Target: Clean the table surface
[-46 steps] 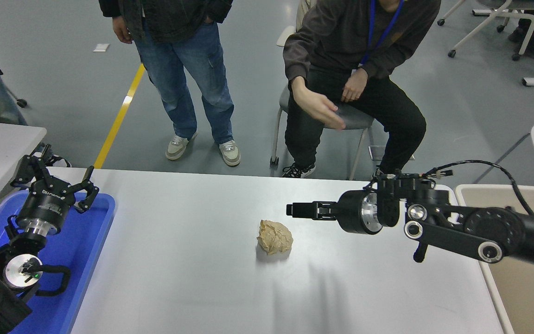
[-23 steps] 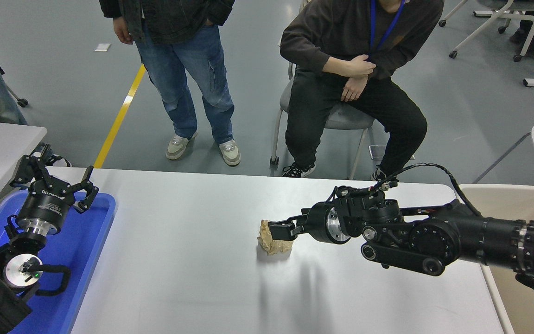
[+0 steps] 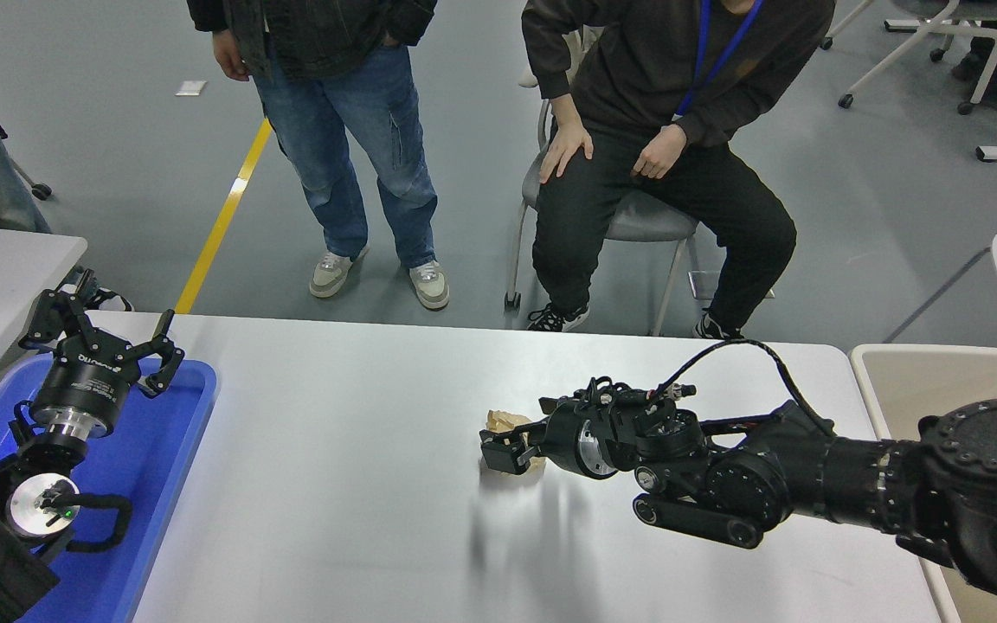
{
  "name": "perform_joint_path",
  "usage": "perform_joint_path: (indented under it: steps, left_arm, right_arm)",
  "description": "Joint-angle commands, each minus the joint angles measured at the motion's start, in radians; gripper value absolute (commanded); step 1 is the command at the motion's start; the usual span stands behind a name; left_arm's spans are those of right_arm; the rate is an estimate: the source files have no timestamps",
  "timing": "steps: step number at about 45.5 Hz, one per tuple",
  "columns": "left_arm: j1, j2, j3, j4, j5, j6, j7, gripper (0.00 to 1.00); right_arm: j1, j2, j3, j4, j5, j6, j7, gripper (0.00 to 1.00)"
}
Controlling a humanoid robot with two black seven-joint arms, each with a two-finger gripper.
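Right gripper (image 3: 498,452) sits low over the table surface (image 3: 334,484), its black fingers spread above a crumpled ball of brown paper (image 3: 509,421) near the middle of the table; they have not pinched onto the paper yet, and the gripper body hides most of the wad. To do this step well, the fingers probably need to close firmly across the thickest part of the ball, because crumpled paper gives and can squirt out sideways from a shallow pinch, and the lift should likely go straight up so the wad does not drag over the table. Only the upper left edge of the paper shows, just behind the fingertips, with its shadow on the table right below. A beige bin (image 3: 931,385) stands beside the table's right end, a likely place for the paper. Left gripper (image 3: 96,346) is parked with fingers wide open, holding nothing, above a blue plastic tray (image 3: 178,450) at the lower left.
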Motion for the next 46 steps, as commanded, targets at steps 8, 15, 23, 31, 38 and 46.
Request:
perform_joint_path:
  steps: [8,15,23,31,38,46]
  left_arm:
    - [0.0,0.0,0.0,0.0,0.0,0.0,0.0,1.0]
    - [0.0,0.0,0.0,0.0,0.0,0.0,0.0,1.0]
    - [0.0,0.0,0.0,0.0,0.0,0.0,0.0,1.0]
    - [0.0,0.0,0.0,0.0,0.0,0.0,0.0,1.0]
    - [0.0,0.0,0.0,0.0,0.0,0.0,0.0,1.0]
    - [0.0,0.0,0.0,0.0,0.0,0.0,0.0,1.0]
  right_arm:
    - [-0.053,0.019,-0.067,-0.068,-0.01,-0.086,0.041,0.99]
    - [-0.058,0.019,-0.056,-0.071,0.004,-0.084,0.047,0.99]
    - [-0.07,0.019,-0.056,-0.08,0.004,-0.086,0.056,0.99]
    - [-0.075,0.019,-0.055,-0.08,0.005,-0.086,0.056,0.99]
    - [-0.075,0.019,-0.043,-0.068,0.005,-0.104,0.067,0.98]
    - [-0.075,0.019,-0.03,-0.064,0.005,-0.133,0.114,0.98]
